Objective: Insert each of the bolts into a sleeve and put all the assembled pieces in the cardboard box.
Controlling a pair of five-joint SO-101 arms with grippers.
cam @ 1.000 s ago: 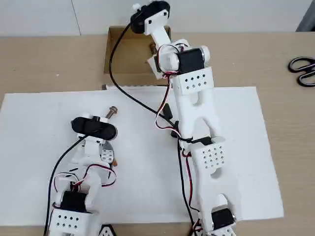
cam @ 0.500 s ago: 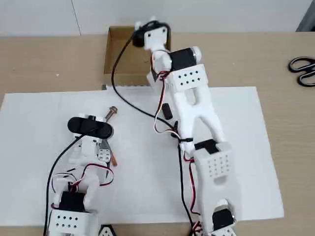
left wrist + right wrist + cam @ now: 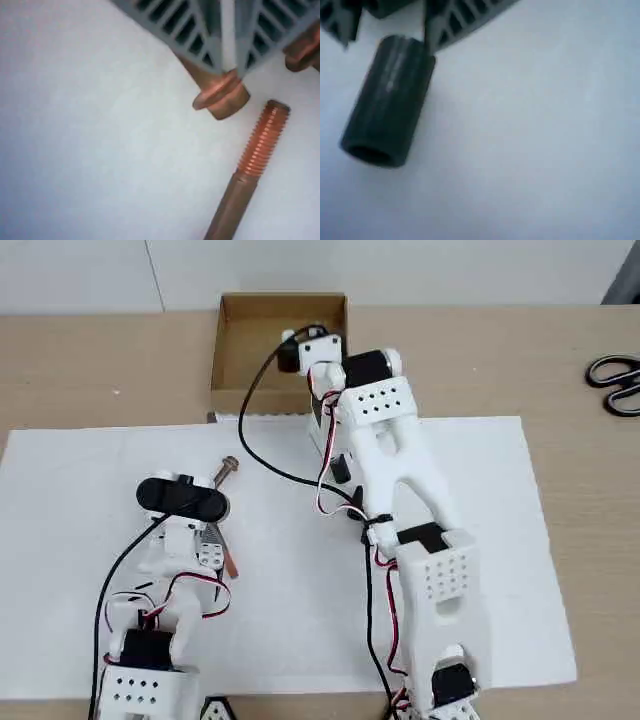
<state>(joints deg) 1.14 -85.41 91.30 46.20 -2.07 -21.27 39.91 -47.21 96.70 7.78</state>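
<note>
My left gripper (image 3: pixel 229 70) hangs low over the white paper (image 3: pixel 120 490). Its grey fingers (image 3: pixel 190 30) meet at the flanged head of a copper bolt (image 3: pixel 222 95), and it looks shut on it. A second copper bolt (image 3: pixel 255 155) lies on the paper just beside it, threaded end towards the gripper. In the high view a copper bolt (image 3: pixel 231 562) shows at the left gripper (image 3: pixel 222 552), and another bolt (image 3: pixel 228 472) lies farther out. My right gripper (image 3: pixel 387 30) stands open astride one end of a dark sleeve (image 3: pixel 387 100) lying on the paper. The cardboard box (image 3: pixel 240 350) stands just beyond the right arm's wrist (image 3: pixel 320 370).
Black scissors (image 3: pixel 615 382) lie on the wooden table at the far right. The right arm (image 3: pixel 400 470) stretches across the middle of the paper, with its black cable (image 3: pixel 270 455) looping to the left. Another copper piece (image 3: pixel 305 47) shows beside the left fingers.
The right arm has drawn back from over the box and come down at the paper's far edge. The left arm has shifted slightly to the left.
</note>
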